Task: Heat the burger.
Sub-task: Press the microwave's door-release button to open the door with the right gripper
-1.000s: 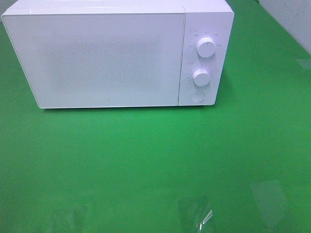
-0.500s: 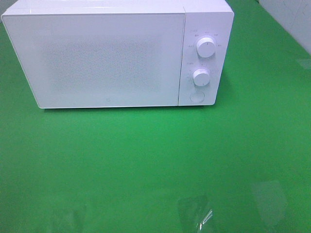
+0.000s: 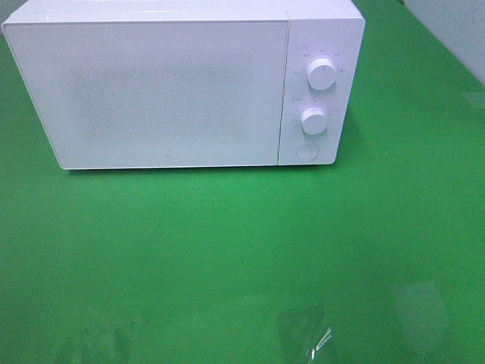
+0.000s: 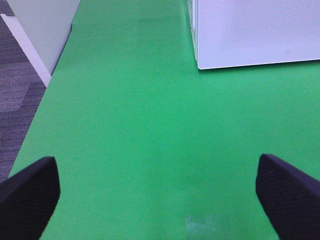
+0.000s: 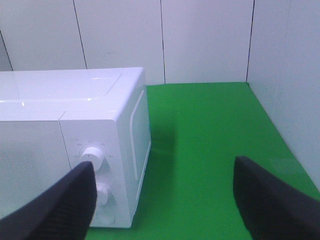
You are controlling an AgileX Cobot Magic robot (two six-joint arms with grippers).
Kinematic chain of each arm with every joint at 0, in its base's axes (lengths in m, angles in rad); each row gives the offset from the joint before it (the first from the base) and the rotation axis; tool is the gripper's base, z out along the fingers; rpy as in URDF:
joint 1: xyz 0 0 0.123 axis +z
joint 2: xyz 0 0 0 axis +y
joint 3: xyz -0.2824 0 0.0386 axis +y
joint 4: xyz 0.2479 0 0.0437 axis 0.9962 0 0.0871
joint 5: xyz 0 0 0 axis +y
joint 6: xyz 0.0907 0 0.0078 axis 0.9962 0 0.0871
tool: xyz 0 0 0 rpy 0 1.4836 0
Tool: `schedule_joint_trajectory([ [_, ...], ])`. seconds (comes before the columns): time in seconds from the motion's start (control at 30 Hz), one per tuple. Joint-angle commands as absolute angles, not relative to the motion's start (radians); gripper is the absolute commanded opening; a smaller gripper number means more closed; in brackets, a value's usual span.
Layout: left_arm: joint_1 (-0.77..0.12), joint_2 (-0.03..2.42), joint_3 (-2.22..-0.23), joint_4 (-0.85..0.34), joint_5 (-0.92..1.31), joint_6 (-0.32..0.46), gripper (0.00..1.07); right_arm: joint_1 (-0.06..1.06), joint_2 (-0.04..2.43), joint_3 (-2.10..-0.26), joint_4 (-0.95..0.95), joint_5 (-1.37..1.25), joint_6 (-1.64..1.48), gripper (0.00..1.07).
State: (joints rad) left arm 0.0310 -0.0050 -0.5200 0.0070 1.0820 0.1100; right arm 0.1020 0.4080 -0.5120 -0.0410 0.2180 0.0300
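The burger is out of view in every frame. A white microwave (image 3: 182, 83) stands at the back of the green table with its door shut; it has two round knobs (image 3: 322, 74) and a round button (image 3: 306, 152) on its right panel. It also shows in the left wrist view (image 4: 255, 32) and the right wrist view (image 5: 75, 150). My left gripper (image 4: 160, 200) is open and empty over bare green table, short of the microwave's left front corner. My right gripper (image 5: 165, 200) is open and empty, raised to the right of the microwave's knob panel. Neither gripper shows in the exterior high view.
The green table (image 3: 242, 250) stretches in front of the microwave. Its left edge, with grey carpet (image 4: 15, 95) below and a white panel (image 4: 45, 25), shows in the left wrist view. White walls (image 5: 200, 40) close the back and right side.
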Motion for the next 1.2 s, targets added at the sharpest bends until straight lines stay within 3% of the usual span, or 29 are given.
schedule_joint_trajectory([
  [0.03,0.03,-0.023,-0.518,0.0,1.069,0.112,1.0,0.095,0.518,-0.514,-0.048,0.076,0.024,0.73],
  [0.3,0.03,-0.023,-0.518,0.0,1.069,0.112,1.0,0.095,0.688,-0.504,-0.048,-0.107,0.029,0.73],
  [0.5,0.03,-0.023,-0.518,0.0,1.069,0.112,1.0,0.095,0.842,-0.392,-0.047,-0.465,0.032,0.73],
  [0.6,0.03,-0.023,-0.518,0.0,1.069,0.112,1.0,0.095,0.86,-0.382,-0.047,-0.495,0.032,0.73],
  [1.2,0.03,-0.023,-0.518,0.0,1.069,0.112,1.0,0.095,1.315,-0.305,0.095,-1.083,-0.053,0.73],
])
